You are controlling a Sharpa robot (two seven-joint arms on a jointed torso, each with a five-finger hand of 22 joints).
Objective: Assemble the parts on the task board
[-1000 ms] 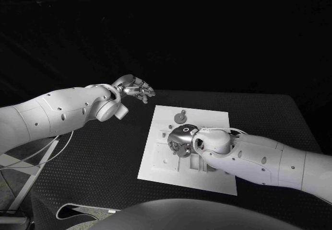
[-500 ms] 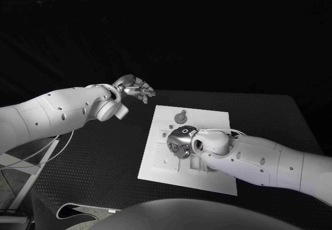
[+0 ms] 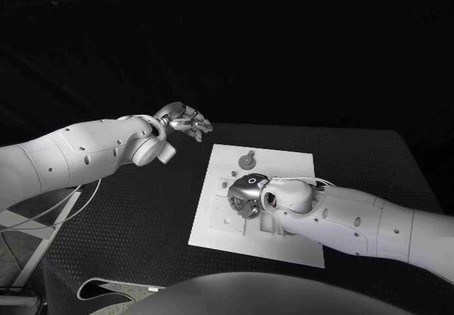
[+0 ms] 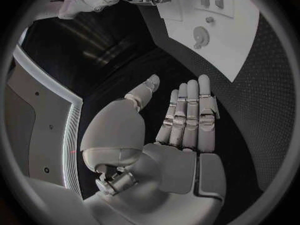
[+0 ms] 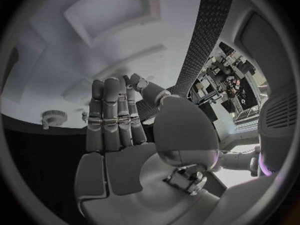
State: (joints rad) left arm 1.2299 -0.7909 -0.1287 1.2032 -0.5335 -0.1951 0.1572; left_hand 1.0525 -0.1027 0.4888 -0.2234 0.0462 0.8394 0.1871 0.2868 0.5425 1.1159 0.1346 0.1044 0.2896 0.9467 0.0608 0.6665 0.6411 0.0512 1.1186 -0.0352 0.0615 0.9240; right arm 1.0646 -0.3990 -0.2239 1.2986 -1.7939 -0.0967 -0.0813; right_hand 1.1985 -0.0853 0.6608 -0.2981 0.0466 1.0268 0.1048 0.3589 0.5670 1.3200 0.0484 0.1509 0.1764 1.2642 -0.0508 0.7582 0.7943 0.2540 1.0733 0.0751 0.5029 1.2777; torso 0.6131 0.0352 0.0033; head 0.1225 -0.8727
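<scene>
Task board [image 3: 284, 164] at counter [image 3: 369, 157] middle. Round part [image 3: 246, 159] lying loose near board's far edge, not yet seated; assembly likely early. Right hand [image 3: 248, 195] low over board centre, fingers curled, pinching a small part. Left hand [image 3: 186, 120] raised near board's far-left corner, flat, empty.

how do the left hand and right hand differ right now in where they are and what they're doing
The left hand hangs off the task board, over the black table past the board's far left corner; the right hand is low over the board's middle. In the wrist views, the left holds nothing, fingers straight; the right's fingers are bent, pinching a small part.
</scene>
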